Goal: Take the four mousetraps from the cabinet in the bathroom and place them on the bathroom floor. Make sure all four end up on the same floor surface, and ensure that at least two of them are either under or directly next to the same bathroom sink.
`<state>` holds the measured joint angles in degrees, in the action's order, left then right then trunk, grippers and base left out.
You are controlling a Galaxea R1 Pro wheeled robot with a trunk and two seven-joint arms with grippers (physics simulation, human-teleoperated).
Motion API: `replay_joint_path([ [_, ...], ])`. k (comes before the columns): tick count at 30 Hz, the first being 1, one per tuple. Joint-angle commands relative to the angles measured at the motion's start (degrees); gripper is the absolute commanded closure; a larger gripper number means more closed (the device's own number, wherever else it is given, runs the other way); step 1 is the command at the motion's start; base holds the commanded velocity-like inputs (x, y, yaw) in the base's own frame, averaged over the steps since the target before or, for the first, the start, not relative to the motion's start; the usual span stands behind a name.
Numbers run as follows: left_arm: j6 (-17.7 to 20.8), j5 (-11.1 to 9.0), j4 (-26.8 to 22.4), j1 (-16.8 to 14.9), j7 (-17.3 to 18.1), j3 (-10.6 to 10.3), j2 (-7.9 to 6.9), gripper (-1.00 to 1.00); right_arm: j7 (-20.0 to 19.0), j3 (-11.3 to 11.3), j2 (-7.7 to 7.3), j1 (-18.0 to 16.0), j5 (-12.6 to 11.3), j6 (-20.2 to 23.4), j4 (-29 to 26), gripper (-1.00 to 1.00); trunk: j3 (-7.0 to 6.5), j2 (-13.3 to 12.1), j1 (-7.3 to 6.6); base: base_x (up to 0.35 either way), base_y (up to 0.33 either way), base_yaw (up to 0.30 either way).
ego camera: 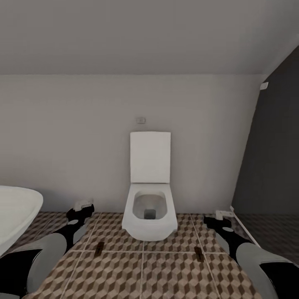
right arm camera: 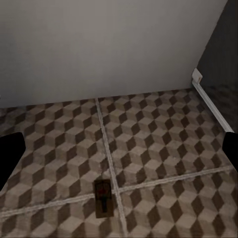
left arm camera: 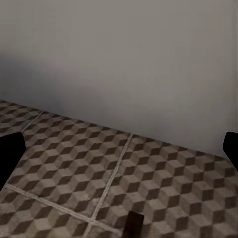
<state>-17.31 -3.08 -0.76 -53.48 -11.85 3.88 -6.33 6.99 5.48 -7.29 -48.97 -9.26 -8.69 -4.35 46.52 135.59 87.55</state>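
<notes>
Head view: two mousetraps [ego camera: 99, 248] [ego camera: 199, 253] lengthwise toward toilet [ego camera: 150, 207]; both claws [ego camera: 81, 209] [ego camera: 222, 216] open, empty.

Both arms wear the same kit: smooth light-grey shells on the forearms, glossy black bands at the joints, black wrists tapering forward. The left gripper [ego camera: 83, 206] is a black block capped with pale grey-white finger pieces, and the right gripper [ego camera: 222, 216] matches it. Up close in the wrist views, the fingers [left arm camera: 10, 156] read as plain matte-black slabs.
</notes>
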Motion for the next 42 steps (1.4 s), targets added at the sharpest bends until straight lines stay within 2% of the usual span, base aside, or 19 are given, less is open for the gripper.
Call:
replay_joint_path([
  [1, -0.27, -0.26, 0.06, -0.04, 0.15, 0.34, 0.0, -1.0, 0.13, 0.5, -0.01, -0.04, -0.59, -0.19, 0.04, -1.0, 0.06, 0.03, -0.05, -0.346, 0.0, 0.0],
  [14, -0.27, -0.27, 0.06, -0.04, 0.16, 0.35, 0.0, -1.0, 0.13, 0.5, -0.01, -0.06, -0.59, -0.19, 0.04, -1.0, 0.06, 0.03, -0.05, -0.295, 0.0, 0.0],
  [37, -0.27, -0.34, 0.09, -0.04, 0.16, 0.34, 0.07, -1.0, 0.13, 0.5, -0.01, -0.05, -0.59, -0.19, 0.04, -1.0, 0.06, 0.03, -0.05, -0.025, 0.0, 0.0],
  [42, -0.27, -0.38, 0.07, -0.04, 0.16, 0.35, 0.09, -1.0, 0.13, 0.5, -0.01, -0.01, -0.59, -0.19, 0.04, -1.0, -0.84, -1.98, -1.15, 0.0, 0.0, 0.0],
])
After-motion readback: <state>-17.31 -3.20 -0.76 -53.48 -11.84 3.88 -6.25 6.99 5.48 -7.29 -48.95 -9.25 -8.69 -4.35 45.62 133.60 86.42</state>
